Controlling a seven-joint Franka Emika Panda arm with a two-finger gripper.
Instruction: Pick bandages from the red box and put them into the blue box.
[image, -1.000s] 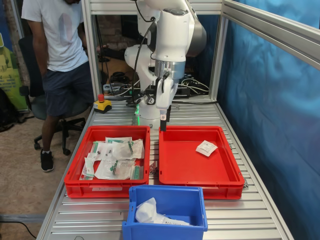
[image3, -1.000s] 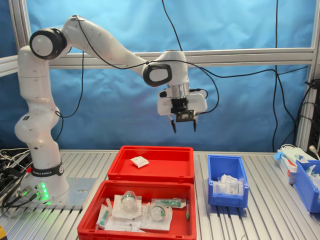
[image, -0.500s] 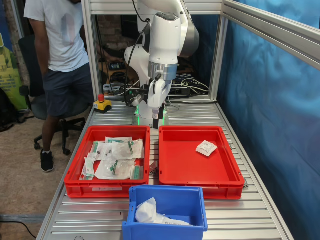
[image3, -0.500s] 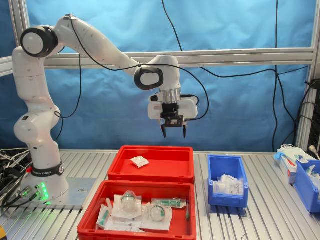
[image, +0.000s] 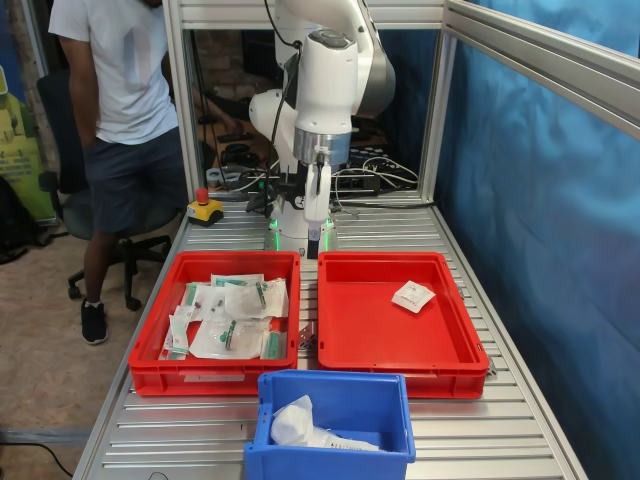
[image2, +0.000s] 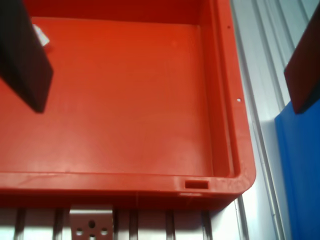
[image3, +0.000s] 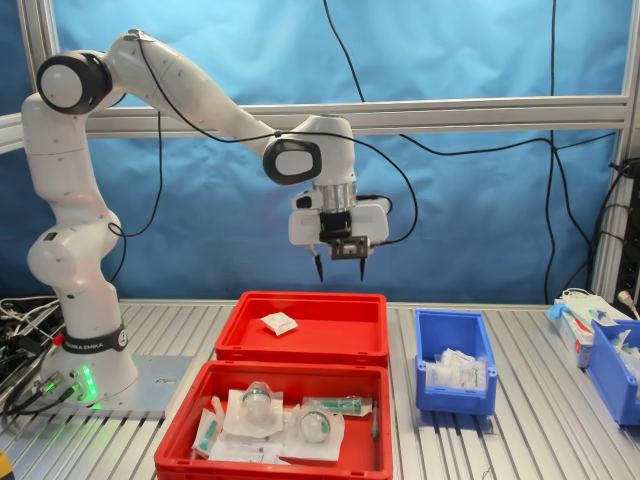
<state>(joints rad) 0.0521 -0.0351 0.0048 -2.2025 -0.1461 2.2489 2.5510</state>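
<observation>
The step in hand looks like the approach to a pick: one bandage (image3: 279, 323) lies alone on the floor of the red box (image3: 300, 345), in the left half of that box in the second exterior view, and toward the upper right of the box in the first exterior view (image: 412, 295). To do it well, the tool (image3: 340, 266) should first travel toward the left of the second exterior view until it is centred over the packet, then come straight down with its fingers straddling the packet, staying off the box wall. The packet is thin and puffy, so the fingers would need to reach nearly to the floor before closing.

The tool hangs well above the box, fingers wide apart, holding and touching nothing. In the wrist view the two dark fingers (image2: 22, 57) frame bare red floor, with only a white corner of the bandage showing beside one.

The blue box (image3: 455, 368), right of centre in the second exterior view, already holds white packets.
</observation>
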